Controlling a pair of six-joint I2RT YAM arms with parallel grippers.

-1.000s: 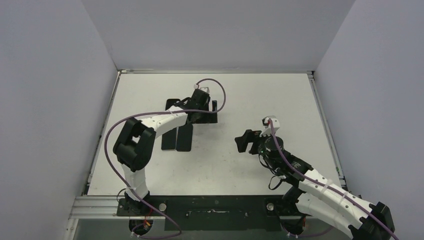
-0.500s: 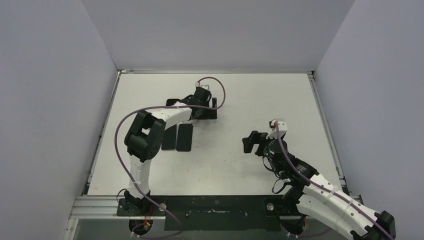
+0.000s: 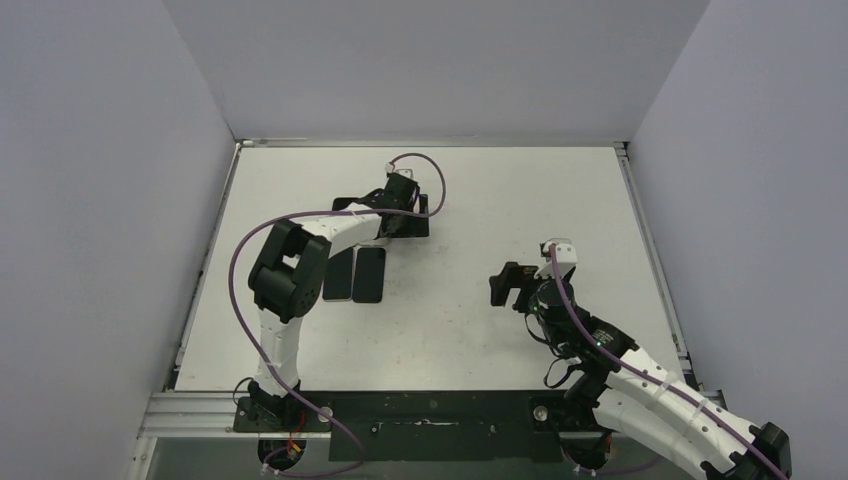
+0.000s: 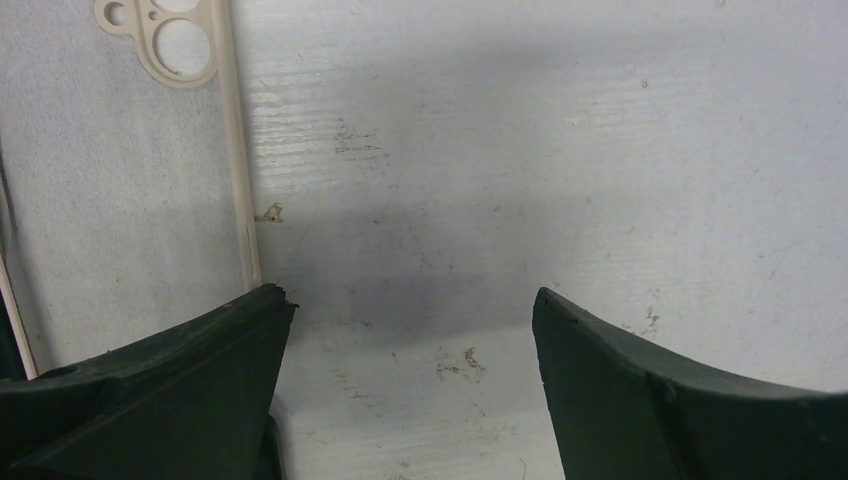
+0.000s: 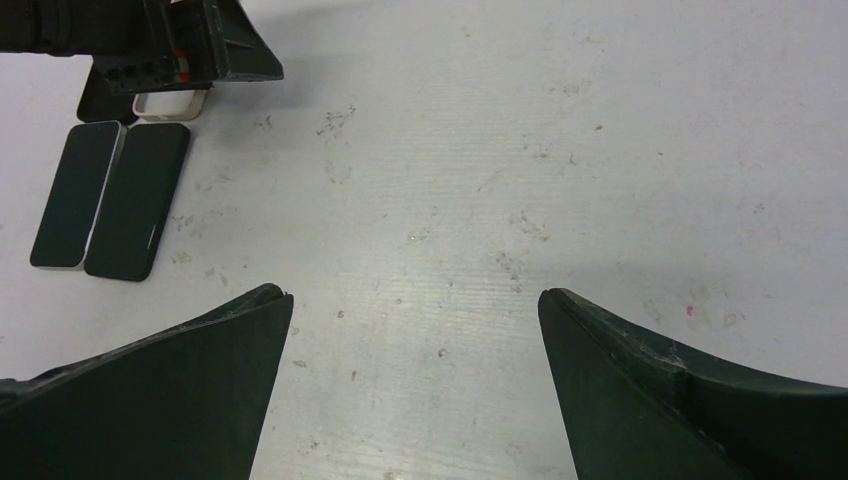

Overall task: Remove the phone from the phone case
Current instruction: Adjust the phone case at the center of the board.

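Case [image 4: 239, 150] and phone [image 5: 138, 200] parted, flat on the desk [image 5: 500, 150].
The left pincer [image 4: 410, 305] and right pincer [image 5: 415, 300] are spread wide, nothing gripped, since removal is judged done.

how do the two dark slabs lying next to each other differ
The left slab shows a pale rim along its edge; the right slab is dark all over. The right slab also looks slightly wider. Both lie flat on the table, parallel, side by side.
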